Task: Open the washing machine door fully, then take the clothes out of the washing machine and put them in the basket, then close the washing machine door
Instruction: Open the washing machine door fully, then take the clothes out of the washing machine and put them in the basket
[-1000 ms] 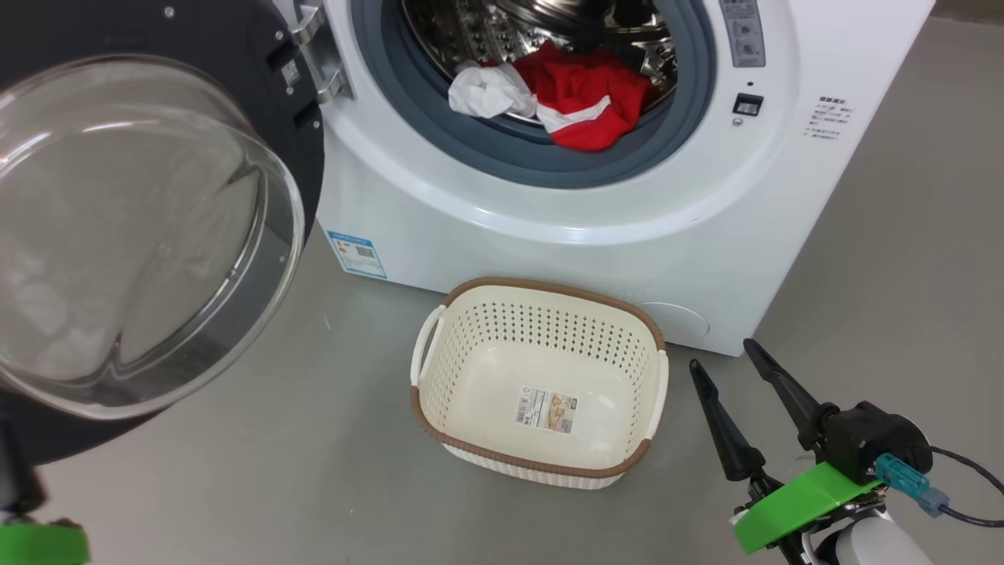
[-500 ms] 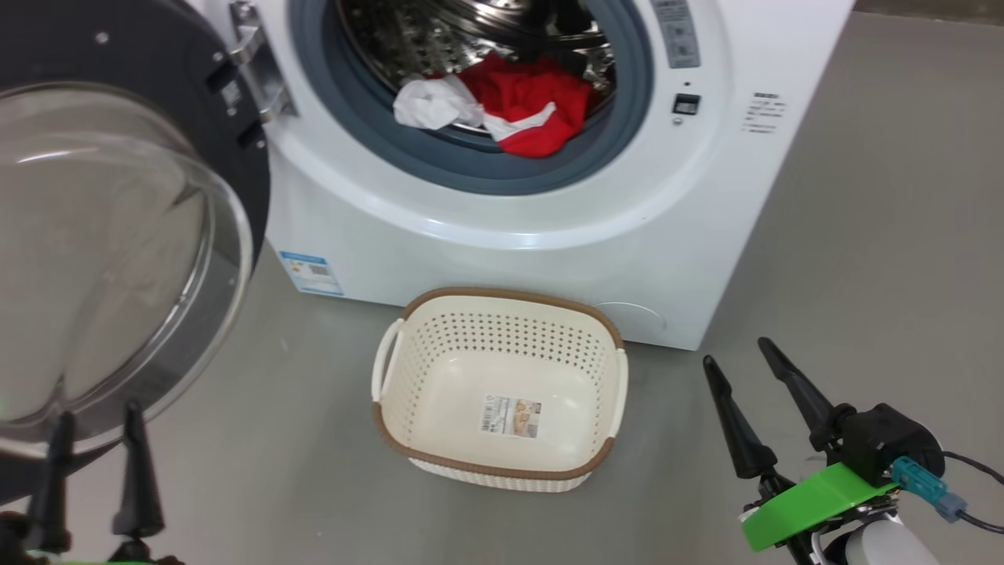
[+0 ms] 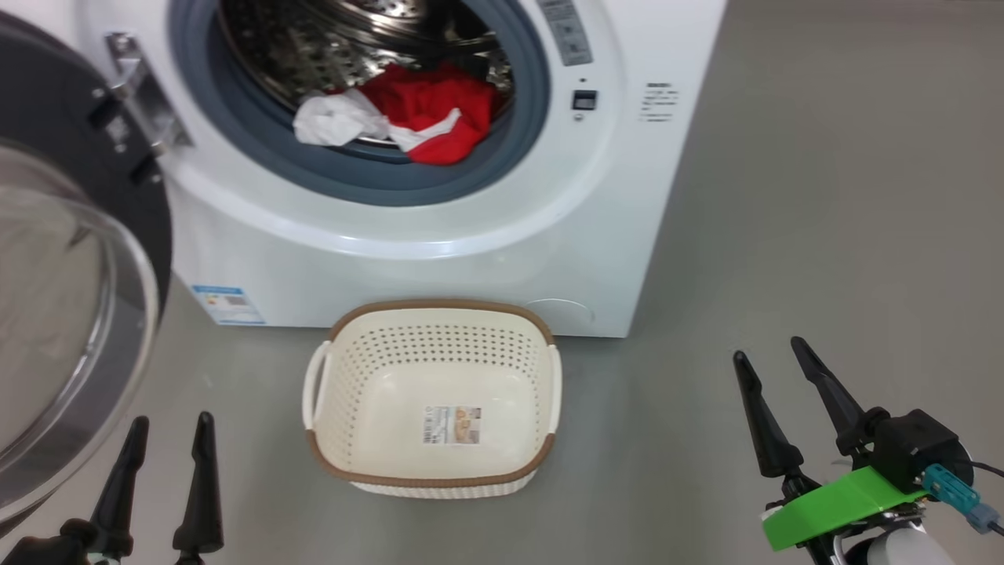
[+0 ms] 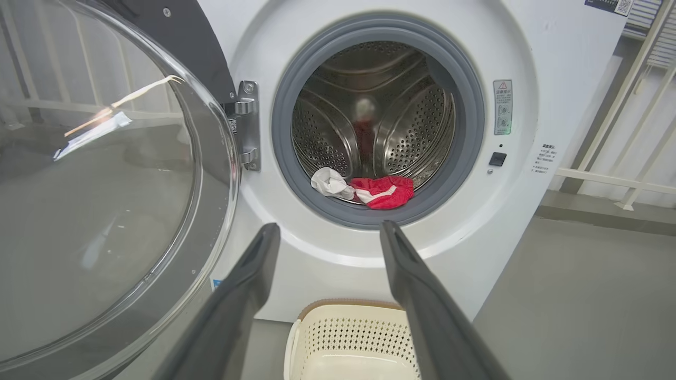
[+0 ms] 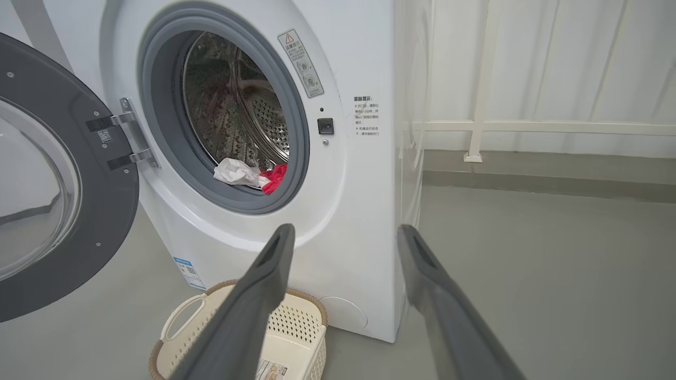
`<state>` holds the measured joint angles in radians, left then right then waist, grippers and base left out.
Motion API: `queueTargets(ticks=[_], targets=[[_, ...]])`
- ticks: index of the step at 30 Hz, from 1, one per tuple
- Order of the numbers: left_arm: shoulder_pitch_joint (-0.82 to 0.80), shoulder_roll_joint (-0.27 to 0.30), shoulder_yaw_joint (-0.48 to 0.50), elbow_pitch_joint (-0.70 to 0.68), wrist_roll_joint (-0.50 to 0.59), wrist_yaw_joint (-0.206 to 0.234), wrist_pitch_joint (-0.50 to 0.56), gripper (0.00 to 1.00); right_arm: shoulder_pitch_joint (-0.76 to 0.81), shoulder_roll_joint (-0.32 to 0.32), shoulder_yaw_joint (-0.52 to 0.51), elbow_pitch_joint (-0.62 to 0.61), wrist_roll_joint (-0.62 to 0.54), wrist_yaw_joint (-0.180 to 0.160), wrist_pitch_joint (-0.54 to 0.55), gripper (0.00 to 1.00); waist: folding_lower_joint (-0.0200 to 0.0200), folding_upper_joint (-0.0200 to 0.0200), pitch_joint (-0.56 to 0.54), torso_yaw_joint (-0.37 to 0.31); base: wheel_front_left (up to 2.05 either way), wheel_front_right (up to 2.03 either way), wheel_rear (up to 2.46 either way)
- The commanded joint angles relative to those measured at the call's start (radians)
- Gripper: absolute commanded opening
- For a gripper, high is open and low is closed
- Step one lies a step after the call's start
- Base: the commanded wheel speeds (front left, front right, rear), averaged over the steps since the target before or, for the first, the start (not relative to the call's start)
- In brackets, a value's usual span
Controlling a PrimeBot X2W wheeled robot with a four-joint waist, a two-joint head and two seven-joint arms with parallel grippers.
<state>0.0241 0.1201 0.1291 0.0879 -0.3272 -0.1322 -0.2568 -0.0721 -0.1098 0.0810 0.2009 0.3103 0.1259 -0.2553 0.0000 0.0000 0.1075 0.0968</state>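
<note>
Head view looks down on the washing machine (image 3: 439,259) with its door (image 3: 70,329) swung wide on the hinge, and the glass bowl stands just ahead of the left jaws and a little outward of them. Both pairs of jaws point forward, level, well above the grey floor (image 3: 784,196), spread apart and grasping nothing. The basket (image 3: 439,345) stands on the floor between the left jaws and the right jaws, slightly ahead of both, its bare base showing a sticker (image 3: 452,424). It is close to the foot of the machine, though whether it touches cannot be told. The clothes (image 3: 423,110) lie well ahead of and above both pairs, at the front lip of the steel drum (image 3: 314,47), a white piece beside red fabric, resting on the grey gasket (image 3: 376,176). Left wrist view has the clothes straight ahead, above the gap between the tips of the left jaws, with the basket below that gap. Right wrist view puts the machine's front corner ahead of the right jaws, the clothes and door off to their left, and the basket low behind the left-hand finger.
</note>
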Motion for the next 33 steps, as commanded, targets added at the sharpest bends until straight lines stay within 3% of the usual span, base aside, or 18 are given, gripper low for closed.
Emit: queueTargets(ticks=[1,13,33], targets=[[-0.005,0.025,0.026,-0.039,-0.004,0.002,-0.005,1.00,0.003,-0.002,0.012,-0.031,-0.004,0.005,-0.006,1.00,0.0000,0.0000,0.004,-0.039,0.00,0.00,0.00],[0.006,0.014,-0.032,-0.078,-0.003,0.002,-0.005,1.00,0.021,0.013,-0.035,-0.059,-0.009,0.005,-0.006,1.00,0.0000,0.0000,0.025,-0.120,0.00,0.00,0.00],[-0.010,0.030,-0.040,-0.082,0.013,0.002,-0.005,1.00,0.017,0.029,-0.054,-0.068,-0.019,0.005,-0.006,1.00,0.0000,0.0000,0.037,-0.119,0.00,0.00,0.00]])
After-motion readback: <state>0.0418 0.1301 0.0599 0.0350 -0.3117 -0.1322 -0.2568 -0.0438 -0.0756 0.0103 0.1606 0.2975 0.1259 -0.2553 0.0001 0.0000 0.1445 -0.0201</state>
